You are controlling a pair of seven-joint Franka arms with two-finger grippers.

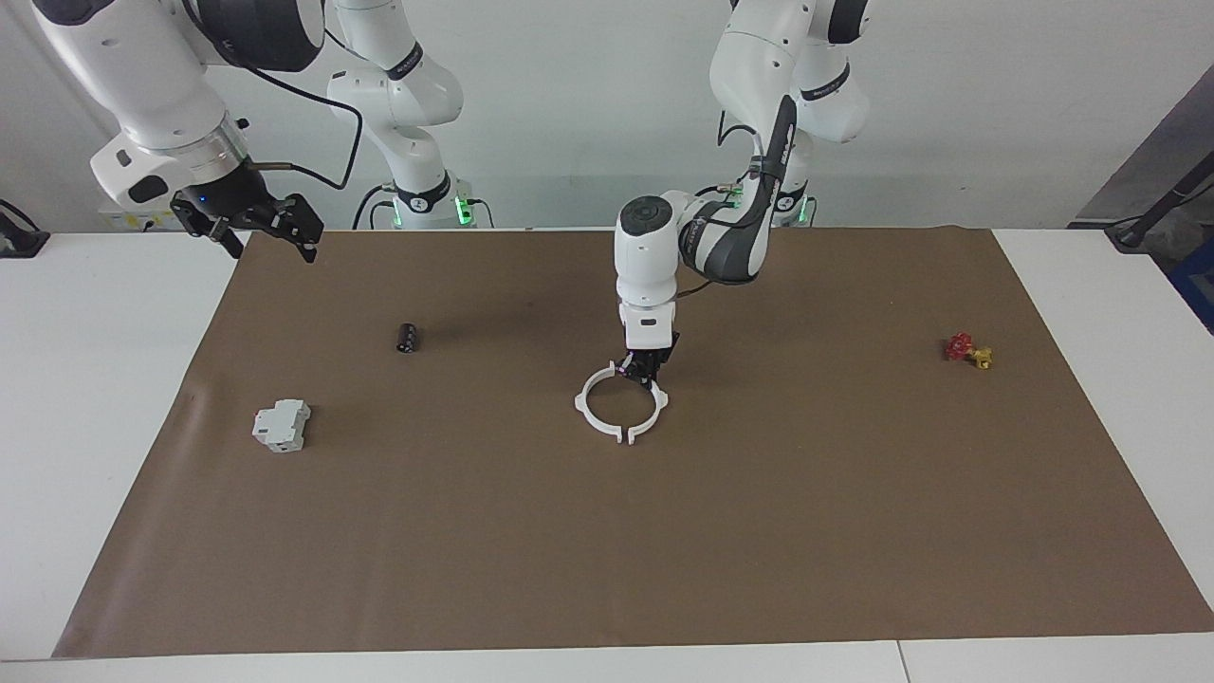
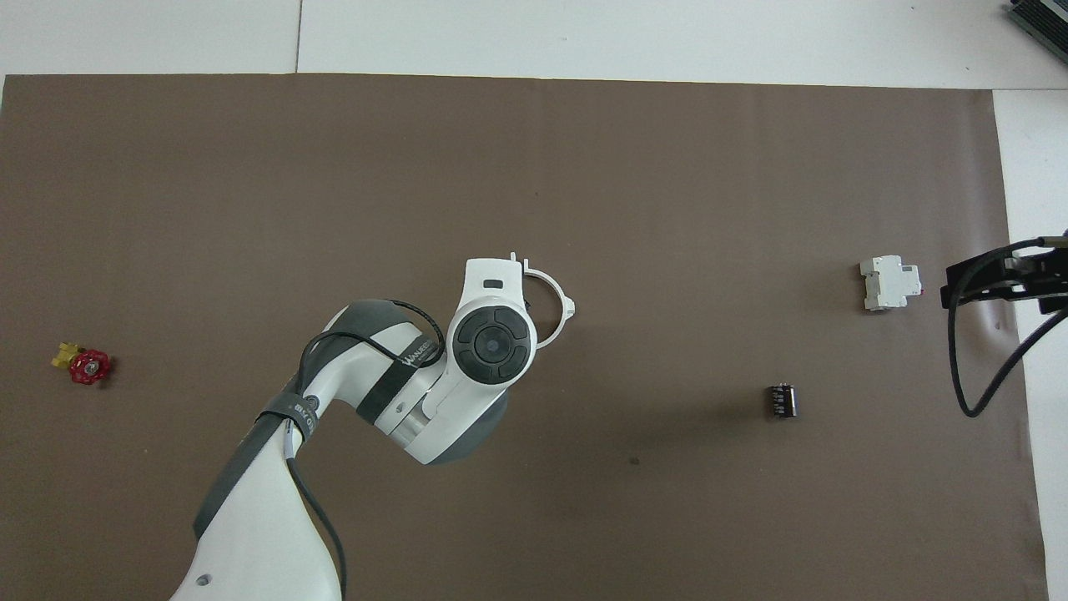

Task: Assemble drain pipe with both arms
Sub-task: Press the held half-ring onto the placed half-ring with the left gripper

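The drain pipe's two white half-rings lie mid-mat, forming a nearly closed ring (image 1: pixel 580 404). A narrow gap shows between the tabs on the side farther from the robots. My left gripper (image 1: pixel 645 377) points straight down, shut on the rim of the half-ring (image 1: pixel 663 402) toward the left arm's end, close to the near joint. In the overhead view the left wrist covers that gripper and most of the ring, leaving one arc (image 2: pixel 567 310) showing. My right gripper (image 1: pixel 272 242) (image 2: pixel 955 284) waits open and raised over the mat's side edge at the right arm's end.
A pale grey boxy block (image 1: pixel 282 425) (image 2: pixel 890 283) and a small black cylinder (image 1: pixel 407 337) (image 2: pixel 782 400) lie toward the right arm's end. A red and yellow valve (image 1: pixel 967 351) (image 2: pixel 83 365) sits toward the left arm's end. The brown mat (image 1: pixel 607 550) covers the table.
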